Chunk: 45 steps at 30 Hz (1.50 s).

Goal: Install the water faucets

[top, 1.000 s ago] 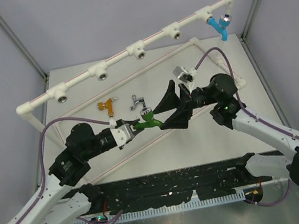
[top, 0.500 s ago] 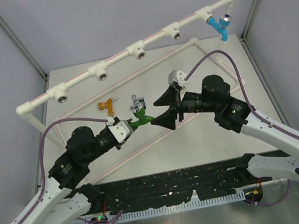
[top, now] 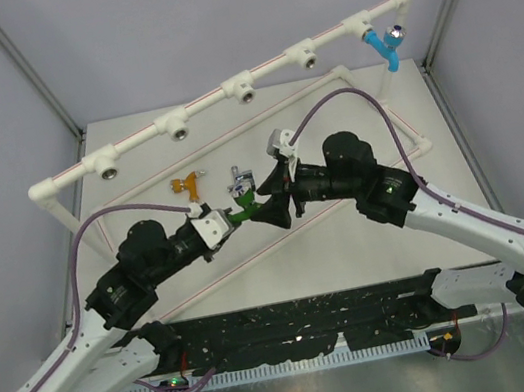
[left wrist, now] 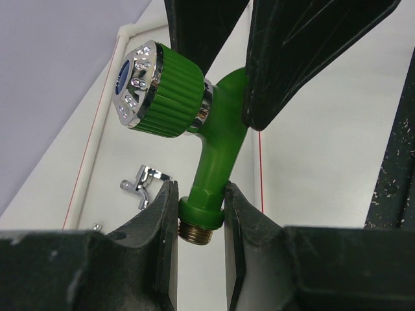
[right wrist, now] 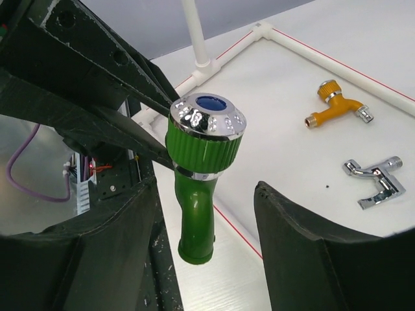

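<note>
Nearby green faucet (left wrist: 220,152): orange faucet (right wrist: 337,107), silver faucet (right wrist: 376,182).

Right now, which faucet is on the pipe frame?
The blue faucet, at its right end. The green faucet is gripped; the orange faucet and silver faucet lie loose.

There are four faucets, one each: green faucet (right wrist: 198,194), blue faucet (top: 379,43), orange faucet (right wrist: 337,107), silver faucet (right wrist: 376,178).

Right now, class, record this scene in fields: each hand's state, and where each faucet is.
Left hand: shut on the green faucet's threaded end
Right hand: open, fingers either side of the green faucet
Blue faucet: fitted on the white pipe frame, far right
Orange faucet: lying on the table
Silver faucet: lying on the table beside it
</note>
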{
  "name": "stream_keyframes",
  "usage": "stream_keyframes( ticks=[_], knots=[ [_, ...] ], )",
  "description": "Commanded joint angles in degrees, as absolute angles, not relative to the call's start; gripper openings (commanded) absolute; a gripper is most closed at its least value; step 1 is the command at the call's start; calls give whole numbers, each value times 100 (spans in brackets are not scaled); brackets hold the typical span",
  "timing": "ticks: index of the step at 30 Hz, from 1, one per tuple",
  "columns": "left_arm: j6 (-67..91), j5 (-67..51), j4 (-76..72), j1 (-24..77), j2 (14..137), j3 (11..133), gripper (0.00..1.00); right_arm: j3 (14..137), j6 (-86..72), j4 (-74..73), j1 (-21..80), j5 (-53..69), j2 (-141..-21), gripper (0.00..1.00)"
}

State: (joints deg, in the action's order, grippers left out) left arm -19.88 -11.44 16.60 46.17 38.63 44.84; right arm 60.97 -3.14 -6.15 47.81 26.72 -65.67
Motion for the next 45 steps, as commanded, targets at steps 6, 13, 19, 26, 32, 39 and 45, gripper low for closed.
stream_keyframes(
  ticks=[6,13,19,26,32,39,45],
  knots=[
    [-1872,-1187,1468,4649,3946,4834,0,6565,-316,-642,5010,2522,-6820,63],
    [-1758,-1274,1398,4649,3972,4869,0,6504,-308,-668,5027,2470,-6899,59],
    [-1723,-1318,1389,4667,4025,4878,0,6548,-290,-668,5027,2531,-6926,52],
    [-1670,-1318,1345,4676,4034,4939,0,6530,-316,-677,5027,2672,-6970,44],
    [-1617,-1283,1327,4676,4043,4957,0,6530,-255,-729,5018,2768,-6961,19],
    [-1301,-476,1450,4667,3876,4966,47,6373,350,-861,4747,2716,-6681,5],
    [-757,191,2021,4430,3771,5299,81,6091,834,-730,4053,2768,-6215,5]
  ],
)
